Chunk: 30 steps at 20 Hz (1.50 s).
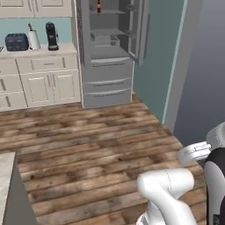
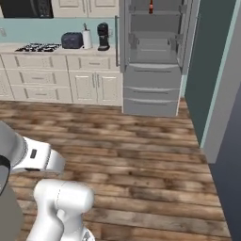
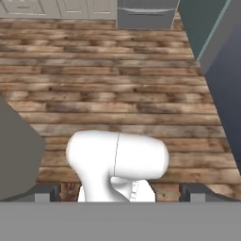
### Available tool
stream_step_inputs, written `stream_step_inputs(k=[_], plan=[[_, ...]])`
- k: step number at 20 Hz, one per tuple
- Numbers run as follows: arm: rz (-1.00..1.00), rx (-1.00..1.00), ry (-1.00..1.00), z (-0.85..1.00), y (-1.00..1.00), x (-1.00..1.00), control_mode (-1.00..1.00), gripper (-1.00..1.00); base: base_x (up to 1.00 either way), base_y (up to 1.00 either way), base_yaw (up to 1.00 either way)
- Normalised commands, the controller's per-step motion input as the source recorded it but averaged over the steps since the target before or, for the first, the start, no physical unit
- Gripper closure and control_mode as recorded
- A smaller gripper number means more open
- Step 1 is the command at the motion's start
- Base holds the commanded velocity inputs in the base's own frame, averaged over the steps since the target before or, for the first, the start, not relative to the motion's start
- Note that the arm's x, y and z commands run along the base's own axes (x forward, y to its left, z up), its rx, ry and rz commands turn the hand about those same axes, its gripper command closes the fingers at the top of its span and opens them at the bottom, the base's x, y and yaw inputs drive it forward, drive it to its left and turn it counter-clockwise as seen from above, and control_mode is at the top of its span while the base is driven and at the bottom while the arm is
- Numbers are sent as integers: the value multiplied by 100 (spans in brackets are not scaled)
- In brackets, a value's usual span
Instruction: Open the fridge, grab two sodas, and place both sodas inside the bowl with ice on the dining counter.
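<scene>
At the near left, a corner of the dining counter [image 1: 5,176] edges in, beige-topped with a grey side. Far left along the wall counter [image 2: 56,49] sit a toaster [image 2: 72,40], a paper towel roll [image 2: 87,39] and a coffee maker [image 2: 103,36]. Right of them the fridge [image 2: 150,89] stands with both doors swung open, one soda [image 2: 151,7] upright on a high shelf. My gripper [image 3: 120,192] hangs over the plank floor [image 3: 117,94], fingertips [image 3: 47,192] spread wide, holding nothing.
</scene>
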Motion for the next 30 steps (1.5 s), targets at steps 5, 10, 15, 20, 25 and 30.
stream_step_inputs(k=[5,10,15,20,25,30], plan=[[0,0,0,0,0,0,100,-100,100,-33,8],[0,0,0,0,0,0,100,-100,100,-43,6],[0,0,0,0,0,0,100,-100,100,-47,3],[0,0,0,0,0,0,100,-100,100,-37,1],[0,0,0,0,0,0,100,-100,100,-25,2],[0,0,0,0,0,0,100,-100,100,-37,3]])
